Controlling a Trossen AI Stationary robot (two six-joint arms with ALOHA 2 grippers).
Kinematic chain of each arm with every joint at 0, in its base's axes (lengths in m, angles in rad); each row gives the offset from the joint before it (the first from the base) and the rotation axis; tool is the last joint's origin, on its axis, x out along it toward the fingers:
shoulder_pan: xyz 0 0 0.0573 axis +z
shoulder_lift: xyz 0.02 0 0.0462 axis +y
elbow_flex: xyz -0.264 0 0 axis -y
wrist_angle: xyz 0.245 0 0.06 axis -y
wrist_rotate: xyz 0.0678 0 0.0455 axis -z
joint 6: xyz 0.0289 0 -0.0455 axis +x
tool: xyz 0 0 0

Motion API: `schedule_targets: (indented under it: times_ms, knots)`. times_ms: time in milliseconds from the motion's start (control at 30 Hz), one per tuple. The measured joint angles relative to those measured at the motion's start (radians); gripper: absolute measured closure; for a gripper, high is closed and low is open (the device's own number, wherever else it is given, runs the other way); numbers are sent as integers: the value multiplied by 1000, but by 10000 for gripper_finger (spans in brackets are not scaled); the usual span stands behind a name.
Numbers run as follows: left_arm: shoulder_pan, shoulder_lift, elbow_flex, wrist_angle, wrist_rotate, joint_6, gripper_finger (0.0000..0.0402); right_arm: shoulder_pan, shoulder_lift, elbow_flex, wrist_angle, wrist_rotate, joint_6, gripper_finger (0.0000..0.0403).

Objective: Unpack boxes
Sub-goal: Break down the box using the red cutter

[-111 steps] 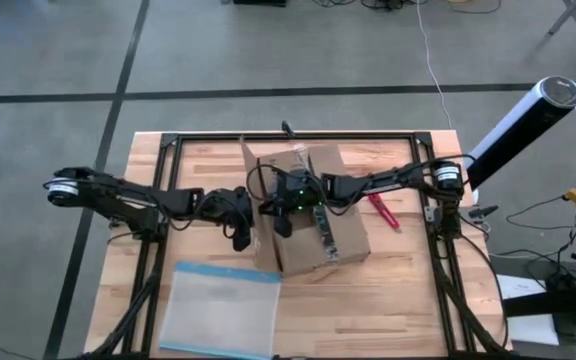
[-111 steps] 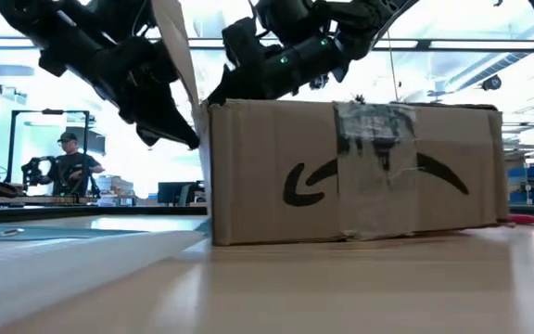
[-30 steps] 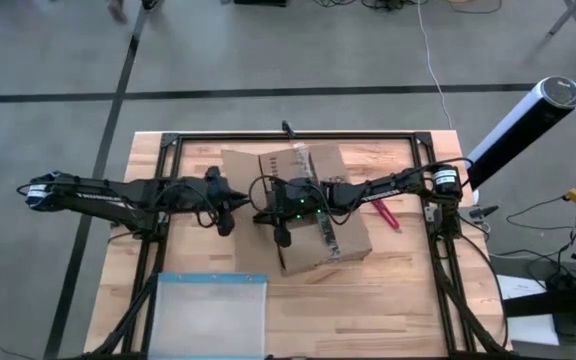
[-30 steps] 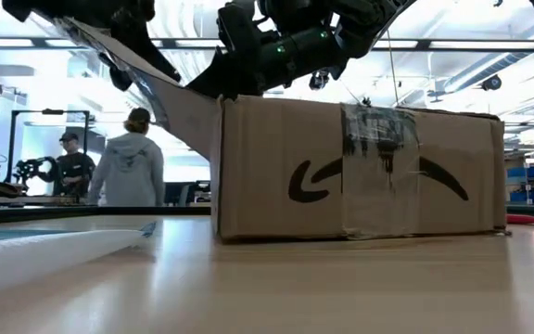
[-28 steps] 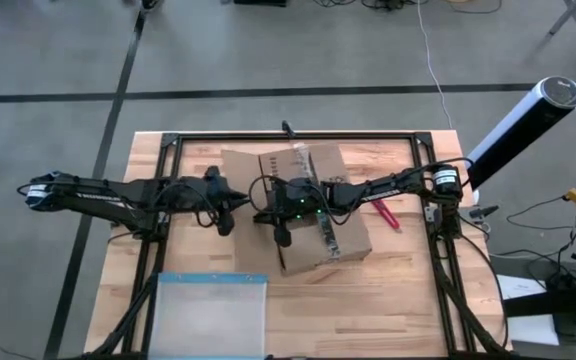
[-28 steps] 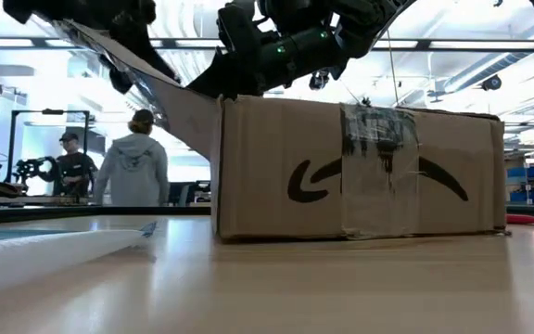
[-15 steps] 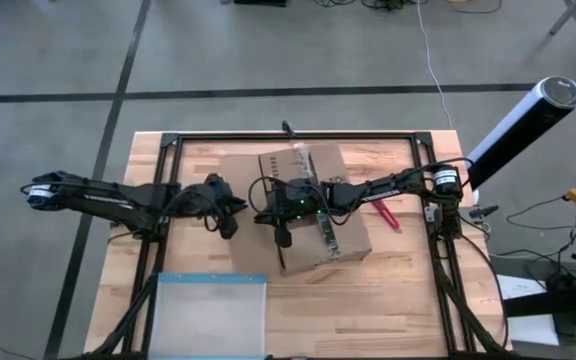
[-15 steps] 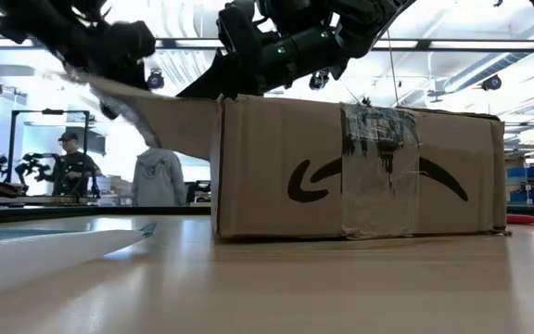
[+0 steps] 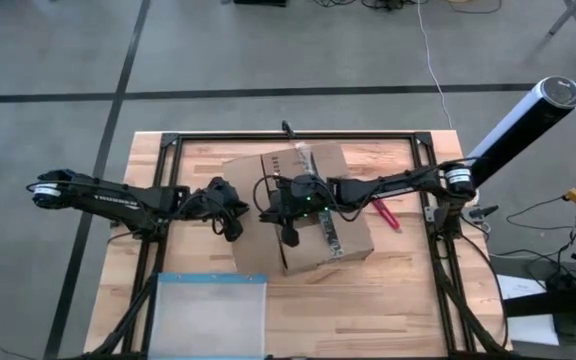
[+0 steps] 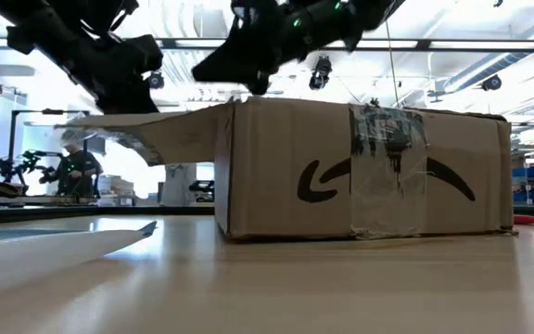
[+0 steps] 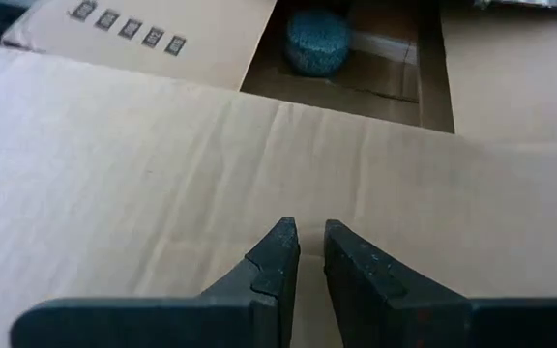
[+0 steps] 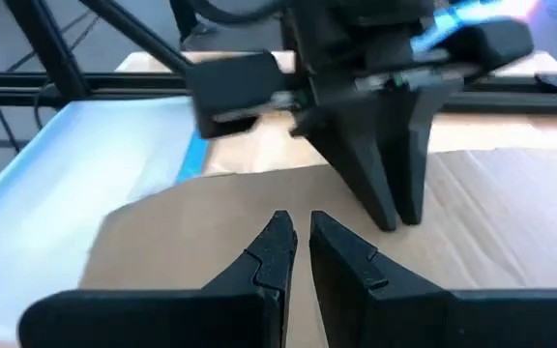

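Note:
The brown cardboard box (image 9: pixel 318 215) stands mid-table, its taped side (image 10: pixel 387 167) facing the near edge. Its left flap (image 9: pixel 246 190) lies folded outward, about level (image 10: pixel 146 130). My left gripper (image 9: pixel 230 225) is shut, fingers pointing down onto that flap (image 11: pixel 307 237). My right gripper (image 9: pixel 288 235) is shut and hovers over the box's left top edge (image 10: pixel 248 70); whether it touches the box does not show. A blue-green round thing (image 11: pixel 317 39) sits inside the open box. My left gripper presses its shut fingertips (image 12: pixel 387 208) down on the upper face of the left flap (image 11: pixel 307 203), about midway along it. The fingers come from above, slanting from the table's left. The flap lies spread outward from the box, roughly level, clear of the table.
A clear pouch with a blue edge (image 9: pixel 208 315) lies at the near left of the table. A red tool (image 9: pixel 385 213) lies right of the box. A white and dark cylinder (image 9: pixel 523 125) leans at the far right. A person (image 10: pixel 77 167) stands in the room behind.
My left gripper has gone down and a little toward the box, pushing the left flap from slanting upward to about level. My right gripper has risen slightly above the box's top edge. The box has slid a little toward the table's right edge.

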Motion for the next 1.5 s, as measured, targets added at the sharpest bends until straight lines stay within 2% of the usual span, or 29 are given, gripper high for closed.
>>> schedule_targets:
  times_ms: [200,400,500,767,1033,1300,1500]
  knots:
    - [0,0,0,17,1,33,359,55,-73,-20,-52,-1,-42,383]
    - [-1,0,-2,19,3,61,359,92,-156,-107,-8,-2,-54,400]
    - [-6,-3,-6,20,7,67,359,89,-218,-177,2,6,-37,400]
    - [-20,-46,-26,27,30,105,359,89,-437,-436,137,107,20,402]
    - [-25,-167,-120,103,33,121,359,89,-624,-554,199,130,21,400]
    - [-26,-321,-198,121,32,116,359,89,-646,-597,197,135,-22,400]
    - [-26,-427,-256,120,37,134,359,88,-680,-648,212,190,-15,400]
